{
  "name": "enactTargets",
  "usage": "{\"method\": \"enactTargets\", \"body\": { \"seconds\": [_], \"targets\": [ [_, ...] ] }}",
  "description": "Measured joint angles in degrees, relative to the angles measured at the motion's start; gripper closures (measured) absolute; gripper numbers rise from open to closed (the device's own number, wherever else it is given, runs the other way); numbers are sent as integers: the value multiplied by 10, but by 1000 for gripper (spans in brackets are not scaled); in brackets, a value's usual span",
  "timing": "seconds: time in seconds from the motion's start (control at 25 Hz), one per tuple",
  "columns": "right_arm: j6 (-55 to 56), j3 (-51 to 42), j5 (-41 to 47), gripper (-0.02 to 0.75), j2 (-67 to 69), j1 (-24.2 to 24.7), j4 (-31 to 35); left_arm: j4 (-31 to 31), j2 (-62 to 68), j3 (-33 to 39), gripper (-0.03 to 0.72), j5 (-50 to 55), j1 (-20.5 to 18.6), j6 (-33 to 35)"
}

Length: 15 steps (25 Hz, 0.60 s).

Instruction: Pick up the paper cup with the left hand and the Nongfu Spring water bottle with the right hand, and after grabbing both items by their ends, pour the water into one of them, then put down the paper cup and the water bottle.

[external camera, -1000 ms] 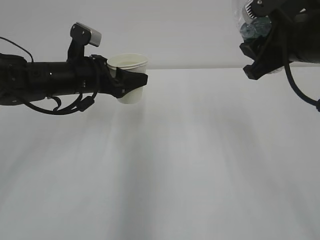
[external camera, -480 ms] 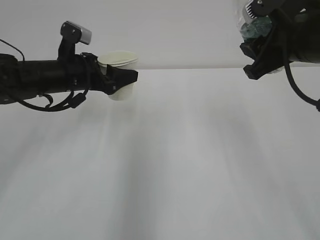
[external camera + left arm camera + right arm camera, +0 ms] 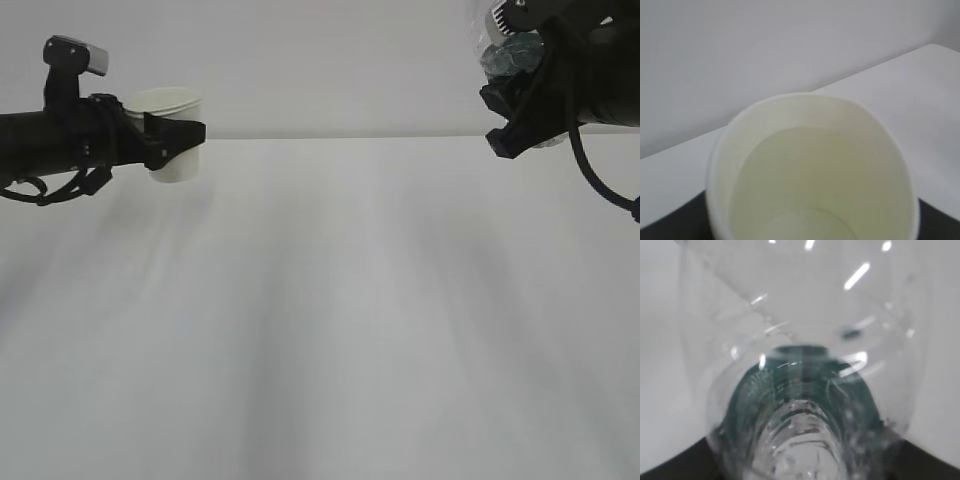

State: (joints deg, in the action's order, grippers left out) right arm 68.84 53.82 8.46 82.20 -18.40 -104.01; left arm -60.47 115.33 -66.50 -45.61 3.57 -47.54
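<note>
Exterior view first, from the left: your left hand (image 3: pixel 172 140), the black gripper on the thick black arm with the grey-white block at its wrist, is clamped around the small white paper cup (image 3: pixel 168 134) with its rolled rim and pale cream inside. The cup sits upright between the jaws, held about the middle of its wall, lifted clear of the white table (image 3: pixel 320 330) at the far left. The left wrist view looks straight down into the paper cup (image 3: pixel 812 170); whether any liquid lies in it you cannot tell from that pale bottom.

Treat that cup as light and soft-walled. It will likely crush or go oval if squeezed harder, and the rim may slip if it tilts, so keep the grip as it is and set it down level.

Across a wide gap of bare table, at the top right, your right hand (image 3: pixel 520 95), the blocky black gripper with the looping cable, grips the small clear ribbed plastic Nongfu Spring water bottle (image 3: pixel 508 50) with its dark green label band, which is raised and tilted. The right wrist view shows the bottle (image 3: pixel 800 405) filling the frame, with droplets of the water (image 3: pixel 860 445) clinging inside. Thin plastic like this probably dents and feels slick when wet; hold it by the stiffer ribbed body.
</note>
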Motion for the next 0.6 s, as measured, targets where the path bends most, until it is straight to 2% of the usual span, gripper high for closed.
{"method": "enactTargets", "body": {
  "seconds": [0.4,0.6],
  "targets": [
    [4,0,0,363,0,0,0,4,7,0,232,-2,-74,10],
    [6,0,0,363,0,0,0,14,45,0,232,-13,-88,13]
  ]
}}
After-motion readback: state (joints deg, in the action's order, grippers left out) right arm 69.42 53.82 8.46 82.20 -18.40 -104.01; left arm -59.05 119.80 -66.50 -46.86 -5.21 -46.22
